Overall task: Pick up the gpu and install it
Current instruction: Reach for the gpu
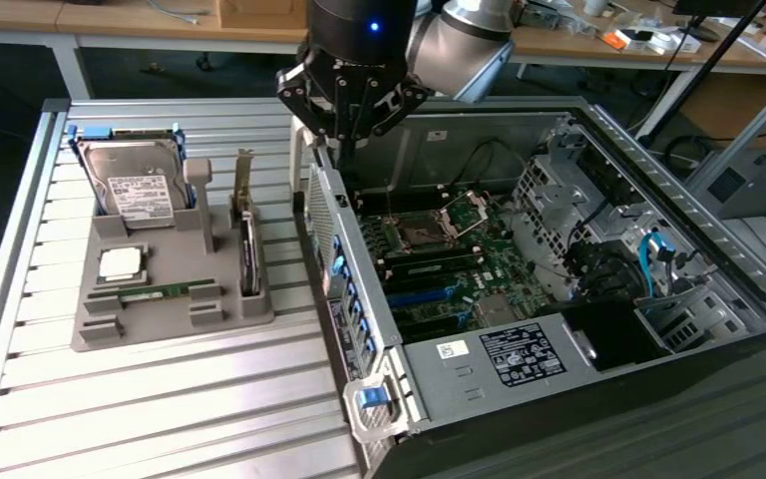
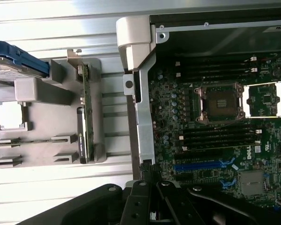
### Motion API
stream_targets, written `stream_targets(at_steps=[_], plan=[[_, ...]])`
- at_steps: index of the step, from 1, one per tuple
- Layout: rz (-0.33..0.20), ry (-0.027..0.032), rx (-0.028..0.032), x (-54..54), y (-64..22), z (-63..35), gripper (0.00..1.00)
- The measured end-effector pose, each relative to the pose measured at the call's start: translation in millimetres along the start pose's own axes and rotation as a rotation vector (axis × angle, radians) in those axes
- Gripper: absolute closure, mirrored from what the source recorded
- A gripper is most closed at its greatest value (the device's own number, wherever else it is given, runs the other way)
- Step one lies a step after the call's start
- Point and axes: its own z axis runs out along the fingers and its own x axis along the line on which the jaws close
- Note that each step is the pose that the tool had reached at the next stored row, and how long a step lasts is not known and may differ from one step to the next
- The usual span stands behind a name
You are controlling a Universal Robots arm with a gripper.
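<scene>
The gpu (image 1: 247,244) stands on edge in a slot of the grey holder (image 1: 171,319), its dark card low and its silvery bracket (image 1: 243,175) rising at the far end. In the wrist view the gpu (image 2: 83,117) is a thin dark-green strip in that holder. My gripper (image 1: 335,150) hangs over the near wall of the open computer case (image 1: 356,299), to the exterior view's right of the gpu and apart from it. Its fingers are drawn together with nothing between them. The gripper (image 2: 149,171) sits above the case wall beside the motherboard (image 2: 215,140).
The holder also carries a silver hard drive (image 1: 137,185), a square processor chip (image 1: 120,262) and a small green memory stick (image 1: 157,292). Inside the case are the bare processor socket (image 1: 423,235), cables and drive cages (image 1: 596,230). A ribbed metal table (image 1: 157,409) lies underneath.
</scene>
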Motion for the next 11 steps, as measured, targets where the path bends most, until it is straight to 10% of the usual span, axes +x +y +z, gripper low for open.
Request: stream_targets(at_steps=[11], plan=[[0.0,0.0,0.0001,4.8,-0.4,-0.2,0.89]])
